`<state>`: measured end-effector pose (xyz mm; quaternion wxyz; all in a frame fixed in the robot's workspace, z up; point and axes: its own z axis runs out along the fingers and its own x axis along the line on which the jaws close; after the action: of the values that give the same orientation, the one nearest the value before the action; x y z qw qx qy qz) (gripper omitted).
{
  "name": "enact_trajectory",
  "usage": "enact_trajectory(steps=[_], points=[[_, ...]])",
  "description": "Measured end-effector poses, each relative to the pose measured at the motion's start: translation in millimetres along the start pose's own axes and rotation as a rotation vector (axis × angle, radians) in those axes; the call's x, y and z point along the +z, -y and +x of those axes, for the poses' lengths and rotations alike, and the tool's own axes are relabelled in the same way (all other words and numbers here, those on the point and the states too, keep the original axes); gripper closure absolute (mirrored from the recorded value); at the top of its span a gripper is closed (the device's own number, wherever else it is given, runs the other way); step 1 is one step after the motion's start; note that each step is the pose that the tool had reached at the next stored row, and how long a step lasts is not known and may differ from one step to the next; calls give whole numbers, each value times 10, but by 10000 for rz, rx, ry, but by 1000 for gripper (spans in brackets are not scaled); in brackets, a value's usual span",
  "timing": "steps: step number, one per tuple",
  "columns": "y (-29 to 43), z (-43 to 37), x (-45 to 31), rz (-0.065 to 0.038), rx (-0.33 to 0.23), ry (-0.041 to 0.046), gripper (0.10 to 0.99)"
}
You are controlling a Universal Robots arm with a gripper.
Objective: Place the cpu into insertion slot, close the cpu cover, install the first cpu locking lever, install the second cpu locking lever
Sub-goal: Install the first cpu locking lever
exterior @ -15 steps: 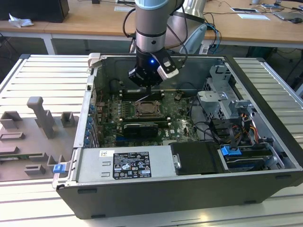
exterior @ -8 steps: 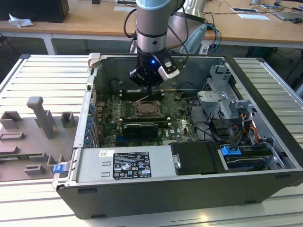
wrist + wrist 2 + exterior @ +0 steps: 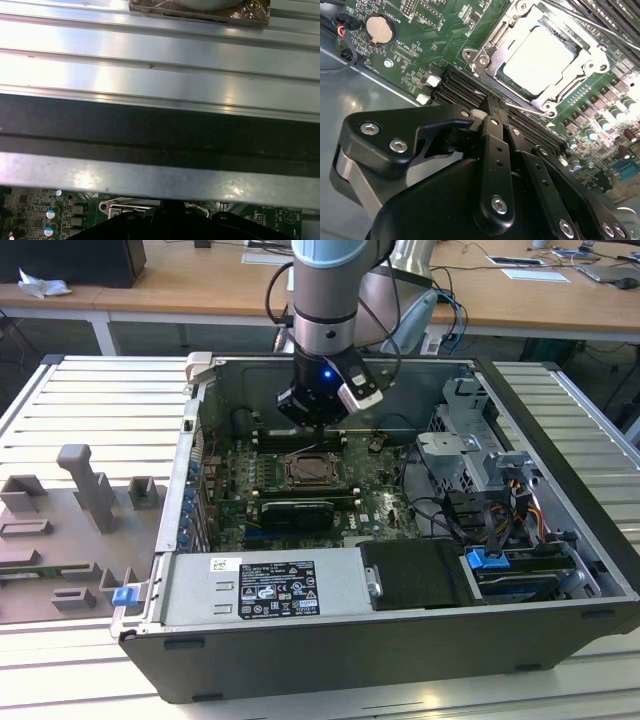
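Overhead, the gripper (image 3: pixel 318 418) hangs inside the open computer case (image 3: pixel 248 458), directly above the green motherboard (image 3: pixel 380 502), with its black fingers (image 3: pixel 496 131) drawn close together and nothing between them in the second wrist view. Their tips sit near a thin silver locking lever (image 3: pixel 527 108) that runs along the near edge of the socket; whether they touch it I cannot tell.

Just past the fingertips, at about 1 o'clock from them in the second wrist view, lies the insertion slot (image 3: pixel 485 60), a silver-rimmed square socket. The cpu (image 3: pixel 539 59) lies flat in it, its pale metal face bright under the light. The cpu cover (image 3: pixel 577 51) lies down around the chip, framing it through its square cut-out. In the exterior view the socket (image 3: pixel 312 470) sits at 6 o'clock from the gripper, near the middle of the board.

Black memory slots (image 3: pixel 457 86) run along the socket's near side, and a round coin battery (image 3: pixel 380 29) sits at about 9 o'clock from the socket in the second wrist view. In the exterior view a long black graphics card (image 3: pixel 298 511) lies at 6 o'clock from the socket, and a grey power supply (image 3: pixel 265 587) with a white label lies beyond that. Drive cages and bundled cables (image 3: pixel 480 495) fill the case at 3 o'clock. A grey fixture tray (image 3: pixel 60 530) rests on the ribbed metal table (image 3: pixel 70 400) at 9 o'clock from the case.
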<state>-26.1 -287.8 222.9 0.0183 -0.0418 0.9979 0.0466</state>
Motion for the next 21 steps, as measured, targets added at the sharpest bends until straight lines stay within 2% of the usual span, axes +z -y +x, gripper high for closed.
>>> enact_trajectory(steps=[11,21], points=[[15,-26,138,2,3,0,980],[22,-30,198,77,0,-9,980]])
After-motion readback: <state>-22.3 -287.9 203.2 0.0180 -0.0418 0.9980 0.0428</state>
